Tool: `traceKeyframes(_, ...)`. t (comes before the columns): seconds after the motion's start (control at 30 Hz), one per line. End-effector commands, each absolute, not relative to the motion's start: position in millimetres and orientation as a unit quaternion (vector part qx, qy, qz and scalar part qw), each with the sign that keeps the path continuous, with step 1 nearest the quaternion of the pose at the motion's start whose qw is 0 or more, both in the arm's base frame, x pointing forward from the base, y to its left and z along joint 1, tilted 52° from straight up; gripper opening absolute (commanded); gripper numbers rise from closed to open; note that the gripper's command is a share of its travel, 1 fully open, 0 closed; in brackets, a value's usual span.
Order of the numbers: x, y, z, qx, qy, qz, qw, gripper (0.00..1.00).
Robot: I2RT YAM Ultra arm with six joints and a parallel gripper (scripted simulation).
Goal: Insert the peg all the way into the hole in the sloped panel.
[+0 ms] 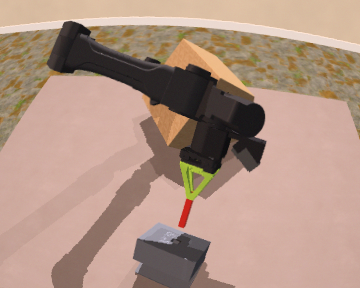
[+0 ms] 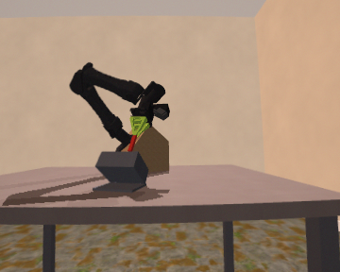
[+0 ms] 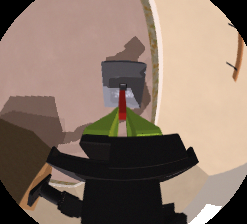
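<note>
My gripper point(image 1: 193, 194) point(image 2: 136, 131) point(image 3: 122, 110) has green fingers and is shut on a red peg point(image 1: 186, 213) point(image 2: 131, 143) point(image 3: 122, 101). The peg points down and forward at the dark grey sloped panel point(image 1: 163, 256) point(image 2: 122, 166) point(image 3: 111, 72) near the table's front edge. The peg's tip hangs just above the panel's upper face, close to the hole point(image 1: 178, 240), apart from it. In the wrist view the peg lines up with the panel's middle and the hole shows just beyond its tip.
A tan wooden block point(image 1: 198, 60) point(image 2: 155, 148) stands behind the arm at the table's middle. The pink table top point(image 1: 298, 190) point(image 2: 234, 189) ends close in front of the panel. The dark arm reaches over from the back left.
</note>
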State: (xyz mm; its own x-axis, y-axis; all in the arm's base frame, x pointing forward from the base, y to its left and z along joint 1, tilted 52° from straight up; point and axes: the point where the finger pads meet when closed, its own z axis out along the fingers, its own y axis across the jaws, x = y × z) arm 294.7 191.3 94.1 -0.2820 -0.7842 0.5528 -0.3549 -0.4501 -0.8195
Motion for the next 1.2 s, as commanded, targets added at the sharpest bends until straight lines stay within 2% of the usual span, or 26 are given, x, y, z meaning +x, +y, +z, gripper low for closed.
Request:
traceKeyframes(0.0, 294.0, 195.0, 102.2, -0.569, 0.496, -0.628, 0.192, 0.0)
traceKeyframes(1.17, 313.6, 187.4, 99.5, -0.568, 0.496, -0.628, 0.192, 0.0)
